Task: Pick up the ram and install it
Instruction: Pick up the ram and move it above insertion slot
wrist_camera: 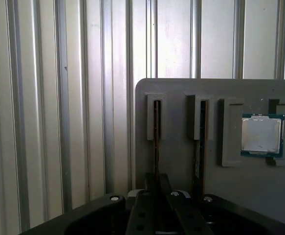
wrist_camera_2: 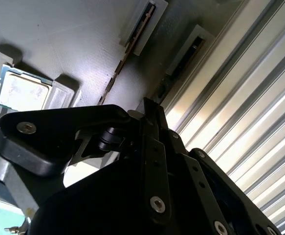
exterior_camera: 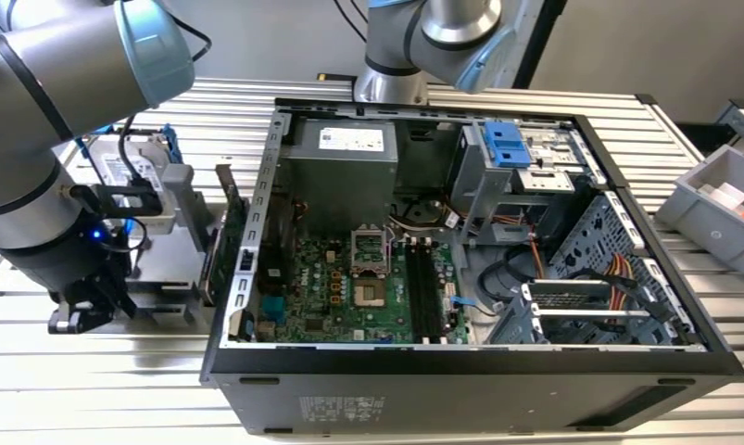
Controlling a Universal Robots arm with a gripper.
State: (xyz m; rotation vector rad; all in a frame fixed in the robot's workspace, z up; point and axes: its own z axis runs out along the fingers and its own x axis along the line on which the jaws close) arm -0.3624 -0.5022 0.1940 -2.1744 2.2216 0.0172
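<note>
Silver-grey arm point(exterior_camera: 38, 139) links with pale blue caps reach in on the exterior view's left and bend down, so the wrist hangs low over a grey slotted holder point(exterior_camera: 161, 273) on the ribbed metal bench point(exterior_camera: 100, 389). The black end effector point(exterior_camera: 78, 315) points straight down at that holder. In the first wrist view its tip lines up with one slot, where the ram point(wrist_camera: 156, 137) stands on edge as a thin dark strip. The end effector is very close to the ram, but whether it is pressed together or pinching the stick cannot be told. A second thin stick point(wrist_camera: 199, 142) stands in the neighbouring slot, and beside that a square processor chip point(wrist_camera: 262, 135) lies flat in a recess.

Further toward the exterior view's right lies the open computer case point(exterior_camera: 471, 375), on its side just beside the holder. Inside it are the green motherboard point(exterior_camera: 334, 287) with long black memory slots point(exterior_camera: 427, 287), a grey power supply point(exterior_camera: 341, 171) and a blue drive frame point(exterior_camera: 504, 144). The arm's base point(exterior_camera: 390, 85) stands behind the case. At the far right, a grey bin point(exterior_camera: 718, 199) sits on the bench.
</note>
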